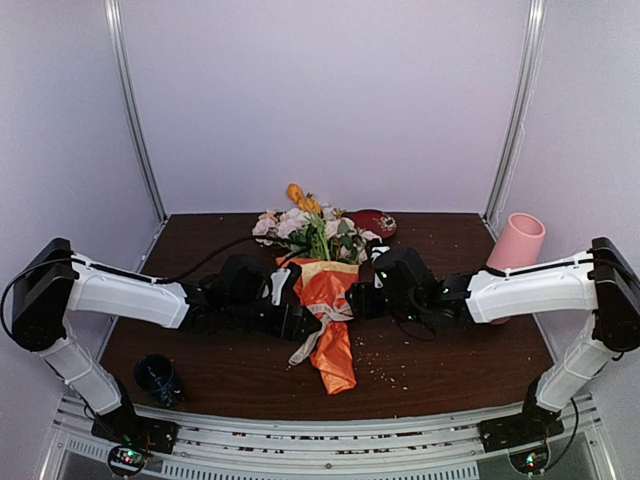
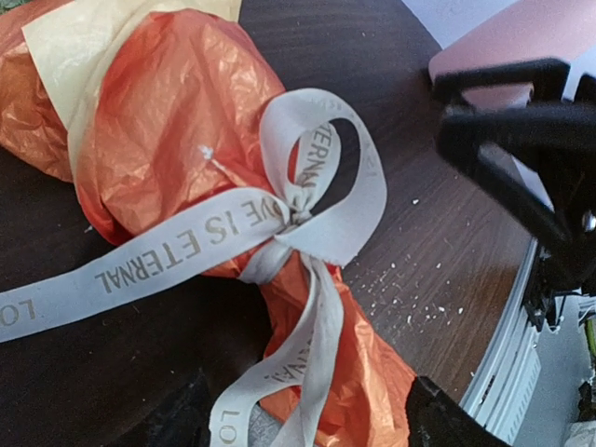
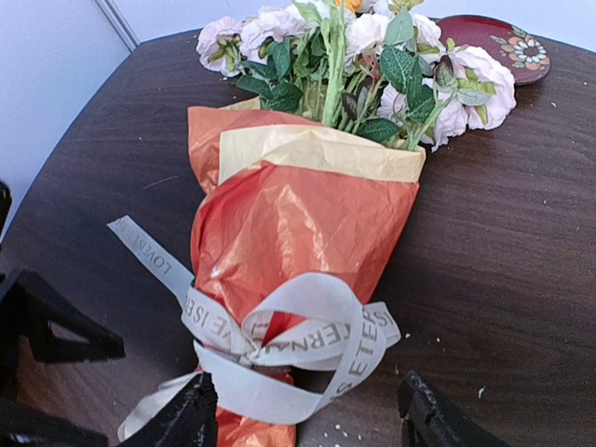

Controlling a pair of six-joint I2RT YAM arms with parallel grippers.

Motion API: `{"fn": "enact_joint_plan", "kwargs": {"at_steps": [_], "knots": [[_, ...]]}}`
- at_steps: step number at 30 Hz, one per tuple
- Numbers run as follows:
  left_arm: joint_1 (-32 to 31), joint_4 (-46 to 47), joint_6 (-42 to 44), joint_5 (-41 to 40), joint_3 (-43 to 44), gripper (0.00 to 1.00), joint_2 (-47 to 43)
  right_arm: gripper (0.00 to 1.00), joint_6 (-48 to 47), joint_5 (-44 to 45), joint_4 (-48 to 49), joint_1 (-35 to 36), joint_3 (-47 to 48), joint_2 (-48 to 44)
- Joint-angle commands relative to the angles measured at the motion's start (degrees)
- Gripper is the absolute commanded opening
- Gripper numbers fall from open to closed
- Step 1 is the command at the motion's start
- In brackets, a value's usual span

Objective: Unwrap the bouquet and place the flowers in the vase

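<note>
On the dark worktop (image 1: 450, 350) the bouquet (image 1: 335, 300) lies wrapped in its orange paper between my two hands, its flowers (image 1: 310, 225) pointing away from both. The pink vase (image 1: 517, 242) stands upright well out beyond my right hand, behind that arm. My left hand (image 2: 307, 419) is wide, fingers either side of the wrapped stems just below the knot. My right hand (image 3: 303, 414) is wide too, astride the bow of the cream ribbon (image 3: 289, 345), which is tied
</note>
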Motion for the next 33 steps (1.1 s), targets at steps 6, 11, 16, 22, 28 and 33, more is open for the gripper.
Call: {"fn": "enact_joint_plan", "kwargs": {"at_steps": [6,11,16,22,28,33], "knots": [[-0.79,-0.99,3.14,-0.41,1.50,0.60,4.15,0.64,1.05,-0.68,0.08,-3.36,5.38,5.60],[-0.85,-2.19,4.95,-0.80,1.77,0.36,4.01,0.65,1.96,-0.78,1.08,-3.36,2.87,3.55],[-0.79,-3.33,6.52,-1.78,3.50,0.11,3.78,0.65,2.98,-1.13,1.85,-3.36,0.73,1.34],[-0.71,-8.02,7.10,-10.33,7.13,0.00,2.27,0.66,3.38,-1.54,2.16,-3.35,-0.93,-0.16],[-0.71,-10.19,5.61,-16.95,6.88,0.00,0.16,0.66,3.70,-2.67,2.44,-3.36,-1.78,0.22],[-0.70,-12.70,3.72,-21.06,5.11,0.00,-0.13,0.66,4.00,-3.54,3.29,-3.36,-1.79,0.81]]}}
